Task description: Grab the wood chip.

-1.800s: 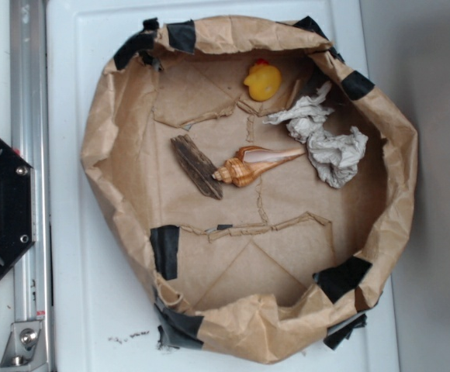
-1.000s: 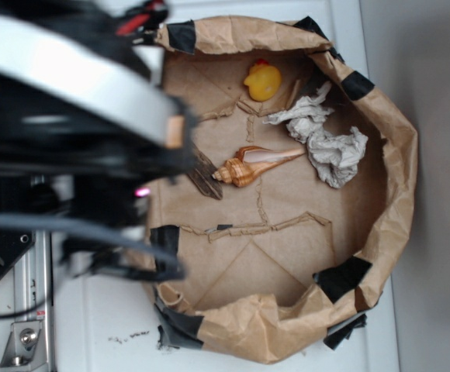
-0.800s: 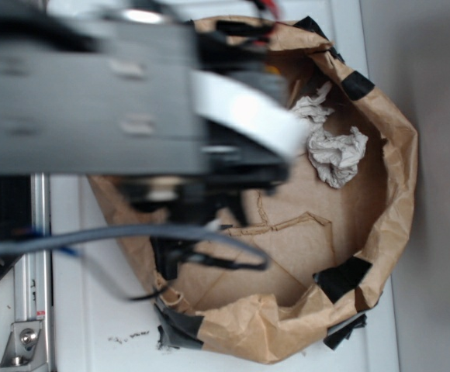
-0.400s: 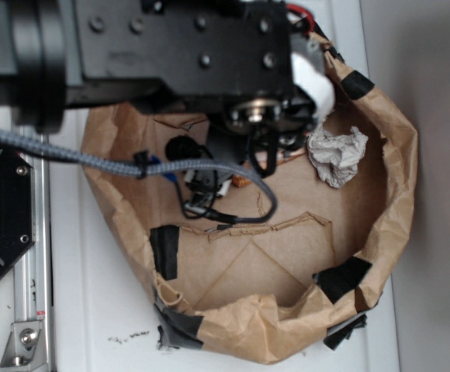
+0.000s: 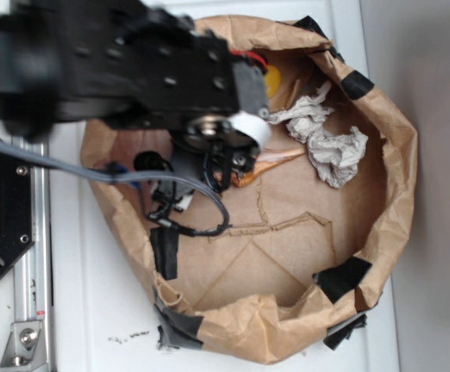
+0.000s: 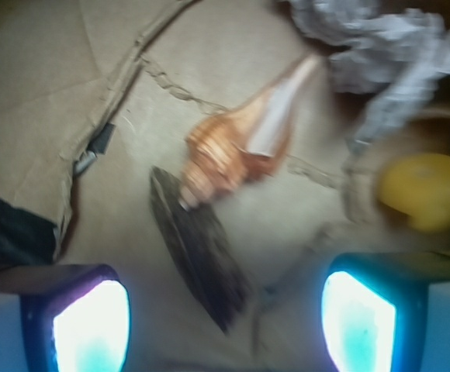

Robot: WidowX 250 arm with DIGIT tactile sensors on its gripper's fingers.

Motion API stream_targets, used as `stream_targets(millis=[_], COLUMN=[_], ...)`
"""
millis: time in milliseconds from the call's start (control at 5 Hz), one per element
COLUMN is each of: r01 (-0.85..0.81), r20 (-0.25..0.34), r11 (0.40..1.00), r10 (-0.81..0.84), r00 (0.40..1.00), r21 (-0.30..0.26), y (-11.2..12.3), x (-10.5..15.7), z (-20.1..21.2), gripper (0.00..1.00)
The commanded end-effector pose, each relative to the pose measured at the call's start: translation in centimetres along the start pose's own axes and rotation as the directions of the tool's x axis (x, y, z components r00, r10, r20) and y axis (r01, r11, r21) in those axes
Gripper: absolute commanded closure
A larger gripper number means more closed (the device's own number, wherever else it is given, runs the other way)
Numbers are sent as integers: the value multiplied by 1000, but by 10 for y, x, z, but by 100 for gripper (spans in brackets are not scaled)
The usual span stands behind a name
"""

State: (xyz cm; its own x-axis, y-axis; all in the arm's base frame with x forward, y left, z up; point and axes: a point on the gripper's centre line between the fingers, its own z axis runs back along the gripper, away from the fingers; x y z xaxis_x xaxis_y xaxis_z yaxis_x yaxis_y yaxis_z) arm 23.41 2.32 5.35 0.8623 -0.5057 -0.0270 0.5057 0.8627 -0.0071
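Container: a wide, shallow basin of crumpled brown paper [image 5: 388, 147] is seen from the exterior view, its rim patched with strips of black tape [image 5: 343, 277] and its floor lined with flat brown cardboard [image 5: 287, 256]; it is set on a white tray-like surface [image 5: 93, 310].

Contents: a flat, elongated dark brown wood chip [image 6: 198, 248], a glossy tan-and-orange spiral seashell [image 6: 248, 143] with a pointed tail, a crumpled wad of grey-white paper [image 5: 330, 147] and a small yellow rubber toy [image 6: 427, 190] are all held inside the basin.

Wood chip: in the wrist view it is shown lying flat on the cardboard floor, tilted, with its upper end touching the broad end of the seashell. In the exterior view it is hidden beneath the arm.

Seashell: its pointed tail is directed toward the crumpled paper wad, which is piled against the basin's far wall.

Yellow toy: it is placed near the wall, beside the paper wad.

Gripper: the black robot gripper [image 6: 225, 322] is held above the floor of the basin with its fingers [image 6: 89, 322] spread well apart, nothing between them; the lower end of the wood chip is seen in the gap, untouched.

Arm: the black arm [image 5: 132, 70] is stretched across the basin's left rim.
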Motion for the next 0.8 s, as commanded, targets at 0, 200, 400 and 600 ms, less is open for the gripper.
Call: stream_targets(millis=[0,200,400,600], r01=[75,100,100,94], r20=[68,50,40,41], r11=[997,995,995,995], r10=[-75,-100,-101,-95], r00=[995,994,994,995], r21=[3,5,28,35], y=[-3,-15,-23,-25], x=[21,24,18,15], z=[-46,-57,-57,-58], gripper=[0,0,0,30])
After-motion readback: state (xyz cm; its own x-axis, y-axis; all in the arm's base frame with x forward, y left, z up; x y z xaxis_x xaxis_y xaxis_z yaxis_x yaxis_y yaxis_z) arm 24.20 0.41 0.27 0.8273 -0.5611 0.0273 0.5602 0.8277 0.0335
